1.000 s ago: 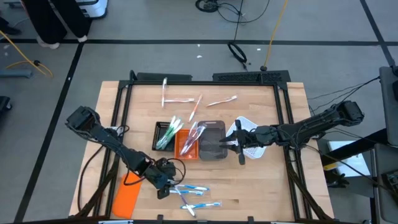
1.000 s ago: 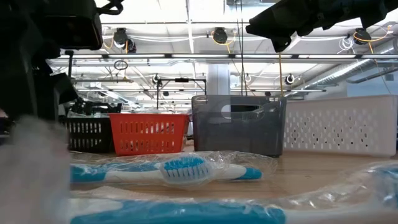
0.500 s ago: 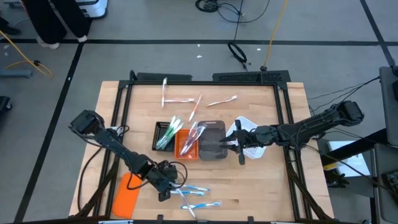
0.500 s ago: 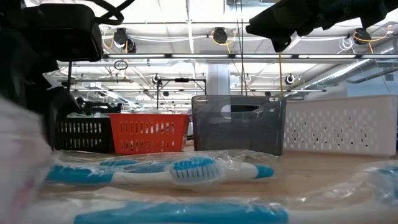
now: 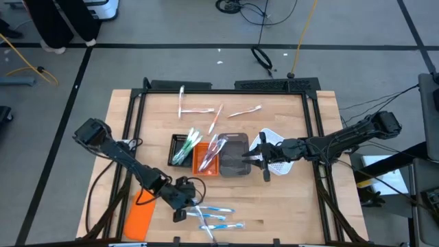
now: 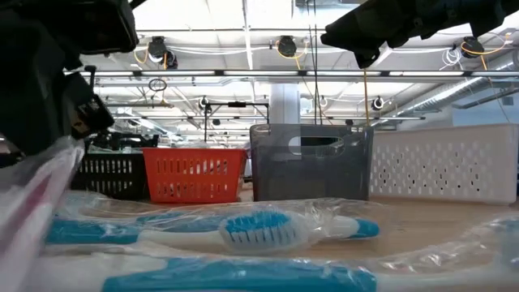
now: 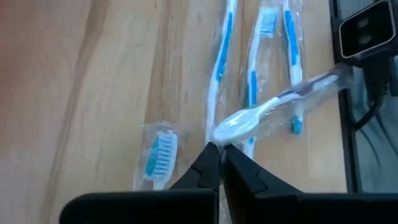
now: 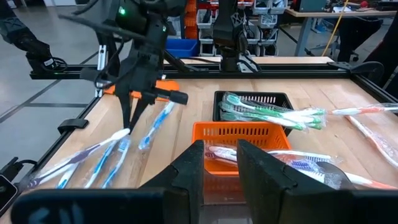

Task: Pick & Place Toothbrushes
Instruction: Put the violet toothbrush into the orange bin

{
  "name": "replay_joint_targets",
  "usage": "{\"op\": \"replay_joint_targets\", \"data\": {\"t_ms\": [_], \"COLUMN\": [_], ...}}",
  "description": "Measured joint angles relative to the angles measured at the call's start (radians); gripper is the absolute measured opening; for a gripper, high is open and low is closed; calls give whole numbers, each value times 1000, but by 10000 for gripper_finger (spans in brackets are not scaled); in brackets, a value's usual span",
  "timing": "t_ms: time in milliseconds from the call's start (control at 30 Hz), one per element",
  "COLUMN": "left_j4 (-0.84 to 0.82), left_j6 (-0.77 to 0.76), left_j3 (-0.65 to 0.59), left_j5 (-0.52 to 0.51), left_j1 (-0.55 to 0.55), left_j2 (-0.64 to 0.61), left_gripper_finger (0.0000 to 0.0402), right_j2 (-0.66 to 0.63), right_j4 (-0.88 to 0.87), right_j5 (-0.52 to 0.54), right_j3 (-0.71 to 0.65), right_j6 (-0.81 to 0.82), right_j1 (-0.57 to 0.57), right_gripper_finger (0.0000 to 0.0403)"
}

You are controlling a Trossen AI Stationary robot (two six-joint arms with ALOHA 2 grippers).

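Near the table's front edge my left gripper [image 5: 182,207] [image 7: 221,163] is shut on a pale, plastic-wrapped toothbrush [image 7: 283,99] [image 8: 81,158]. Beside it lie blue-white wrapped toothbrushes [image 5: 216,214] [image 6: 259,229] flat on the wood. Green-white ones fill the black tray [image 5: 180,147], and pink-white ones lie in the orange tray [image 5: 206,159]. My right gripper [image 5: 265,165] [image 8: 219,163] hovers open above the grey tray [image 5: 235,155], with nothing between its fingers. My left gripper pinches the pale toothbrush's white end [image 7: 231,130], wrapper and all, between its two fingertips. The fingers slant down from the table's left. That end is raised; the brush tilts down, and its other end [image 8: 43,179] rests on the table.
A flat orange slab [image 5: 140,216] lies left of my left gripper. A white tray [image 5: 278,152] stands right of the grey one. Several loose toothbrushes [image 5: 200,110] lie near the far edge. A small black camera [image 7: 367,31] sits at the front edge.
My left gripper has taken hold of the pale wrapped toothbrush, whose near end now rises off the table. The blue-white toothbrush in front of the low camera has slid a little toward the table's right edge.
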Motion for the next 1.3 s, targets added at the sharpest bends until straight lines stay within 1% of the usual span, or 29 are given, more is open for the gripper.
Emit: {"op": "replay_joint_targets", "data": {"t_ms": [233, 633, 733, 900, 967, 1167, 1300], "left_j4": [-1, -1, -45, -228, -285, -327, -373], "left_j6": [51, 216, 248, 284, 322, 435, 476], "left_j3": [0, 0, 28, 144, 179, 266, 308], "left_j5": [-49, -170, -175, -212, -230, -241, -268], "left_j1": [24, 106, 140, 189, 202, 233, 248], "left_j2": [-84, -218, -219, -213, -211, -211, -211], "left_gripper_finger": [3, 1, 1, 1, 1, 0, 0], "right_j2": [0, 18, 54, 151, 187, 300, 365], "right_j4": [0, 19, 67, 164, 209, 231, 230], "right_j5": [0, -35, -85, -181, -222, -308, -408], "right_j3": [0, 0, 0, 0, 0, 82, 149], "right_j6": [5, 73, 108, 170, 183, 192, 192], "right_j1": [0, 0, -13, -52, -65, -85, -97], "right_gripper_finger": [86, 86, 86, 86, 86, 86, 86]}}
